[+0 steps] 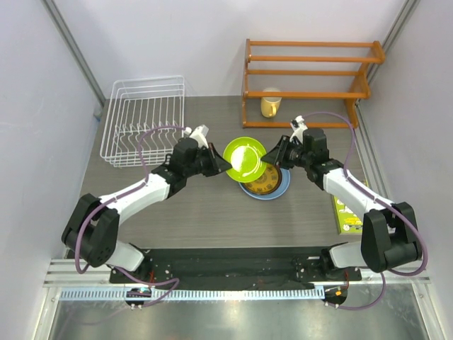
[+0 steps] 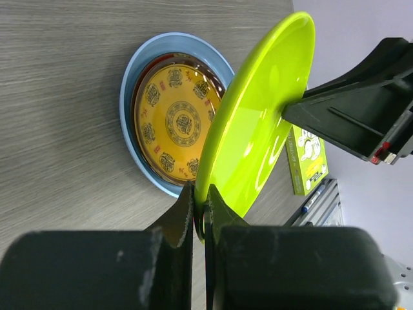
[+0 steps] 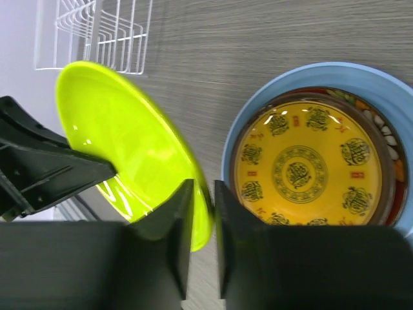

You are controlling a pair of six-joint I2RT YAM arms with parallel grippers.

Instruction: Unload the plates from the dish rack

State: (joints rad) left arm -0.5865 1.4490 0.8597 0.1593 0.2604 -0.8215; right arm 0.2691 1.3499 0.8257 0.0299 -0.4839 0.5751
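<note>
While left tool [image 2: 200, 197] pinched the green plate [image 2: 258, 116] and right tool [image 3: 204, 194] straddled its rim, grip unclear, early release risked dropping it.

A small white-walled cell around a grey wood-grain table [image 1: 212, 212], as I see it on my overhead feed.
Plain white panels close in the left side [image 1: 35, 106], the back [image 1: 177, 35] and the right side [image 1: 425, 106] of the frame, and they meet at slanted aluminium posts in the upper left [image 1: 74, 53] and upper right [image 1: 396, 25]. An orange wooden tiered shelf [image 1: 311, 59] stands against the back panel, upper right of centre. Along the bottom I get a black base mat [image 1: 233, 263], a white slotted strip [image 1: 212, 294] and a brushed metal ledge [image 1: 226, 319]. The light is soft and even, with only faint shadows on the table.
</note>
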